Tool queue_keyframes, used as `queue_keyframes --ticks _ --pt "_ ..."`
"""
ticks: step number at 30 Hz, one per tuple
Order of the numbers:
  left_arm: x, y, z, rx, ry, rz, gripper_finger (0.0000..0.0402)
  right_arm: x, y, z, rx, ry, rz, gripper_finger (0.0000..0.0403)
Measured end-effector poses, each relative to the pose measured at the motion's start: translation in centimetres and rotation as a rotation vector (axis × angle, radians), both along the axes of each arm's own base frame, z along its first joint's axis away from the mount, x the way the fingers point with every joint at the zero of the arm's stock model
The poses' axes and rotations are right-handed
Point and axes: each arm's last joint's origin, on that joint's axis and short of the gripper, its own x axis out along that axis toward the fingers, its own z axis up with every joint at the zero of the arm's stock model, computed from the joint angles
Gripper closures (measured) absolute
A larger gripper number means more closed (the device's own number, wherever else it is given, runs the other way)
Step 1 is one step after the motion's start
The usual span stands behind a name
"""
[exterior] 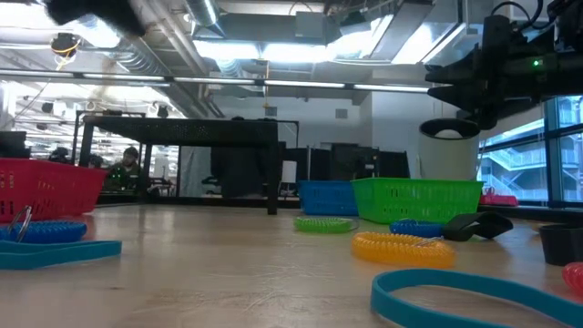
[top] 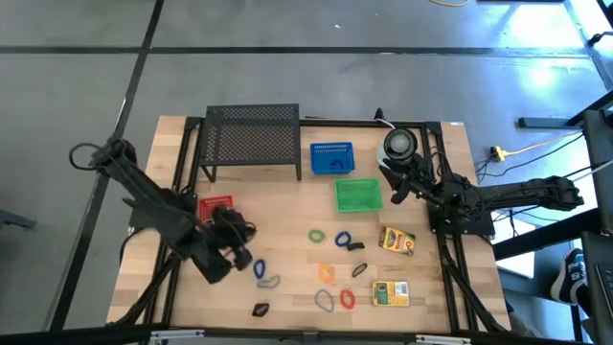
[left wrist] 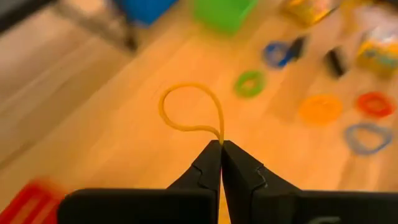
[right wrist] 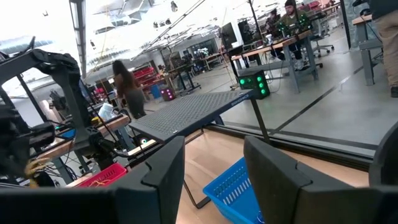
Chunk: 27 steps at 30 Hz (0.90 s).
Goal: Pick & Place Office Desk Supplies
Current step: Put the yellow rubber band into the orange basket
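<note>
Nearest the low camera lies a teal flat band (exterior: pixel 474 296) on the bench (exterior: pixel 228 264), with an orange coiled loop (exterior: pixel 401 246) behind it.

Left pincer (left wrist: pixel 221 144) is clenched on a tan rubber band (left wrist: pixel 189 109); the band is thin and yellow-tan, and it stands out from the fingertips as an open teardrop loop, held clear above the bench. From above, this pincer (top: pixel 235 251) sits over the left half of the bench, just beside a red basket (top: pixel 213 207).

Moving rightward across the bench: a blue loop (top: pixel 259 269) and a grey loop (top: pixel 270 282) lie touching; a small black clip (top: pixel 260 309) is near the front edge; a green coiled loop (top: pixel 317 235) lies at centre, with a blue coiled loop (top: pixel 343 240) beside it. Two yellow-green boxes (top: pixel 397 240) (top: pixel 391 293) lie flat further right, well apart.

Behind these stand a black mesh shelf (top: pixel 253 139), a blue basket (top: pixel 331 158) and a green basket (top: pixel 358 195).

Right pincer (right wrist: pixel 211 171) is released, its fingers apart and empty, held above the bench's right rear beside the green basket.
</note>
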Motion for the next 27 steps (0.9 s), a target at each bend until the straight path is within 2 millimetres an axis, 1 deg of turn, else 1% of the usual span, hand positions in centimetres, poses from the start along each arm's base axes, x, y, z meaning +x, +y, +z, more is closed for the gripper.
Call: queue_keyframes --ticks 5,8,10,13,21,24,27 --pt "-2.8 1.9 0.4 0.001 0.109 0.135 0.0398 0.0 0.0 0.0 0.000 0.000 0.000 0.0236" --pt "-3.9 2.7 0.3 0.003 0.169 0.250 0.0398 0.0 0.0 0.0 0.000 0.000 0.000 0.0236" --pt "-4.4 3.1 -0.1 -0.016 0.221 0.312 0.0398 0.0 0.0 0.0 0.000 0.000 0.000 0.0236" --pt "-4.9 3.2 -1.3 -0.056 0.292 0.375 0.0398 0.0 0.0 0.0 0.000 0.001 0.000 0.0236" --pt "-5.9 3.6 -5.0 -0.127 0.401 0.471 0.0397 0.0 0.0 0.0 0.000 0.001 0.000 0.0237" --pt "-6.1 3.7 -5.8 -0.155 0.425 0.489 0.0389 0.0 0.0 0.0 0.000 0.001 0.000 0.0237" --pt "-5.9 3.4 -6.1 -0.193 0.438 0.460 0.0371 0.0 0.0 0.0 0.000 0.001 0.000 0.0237"
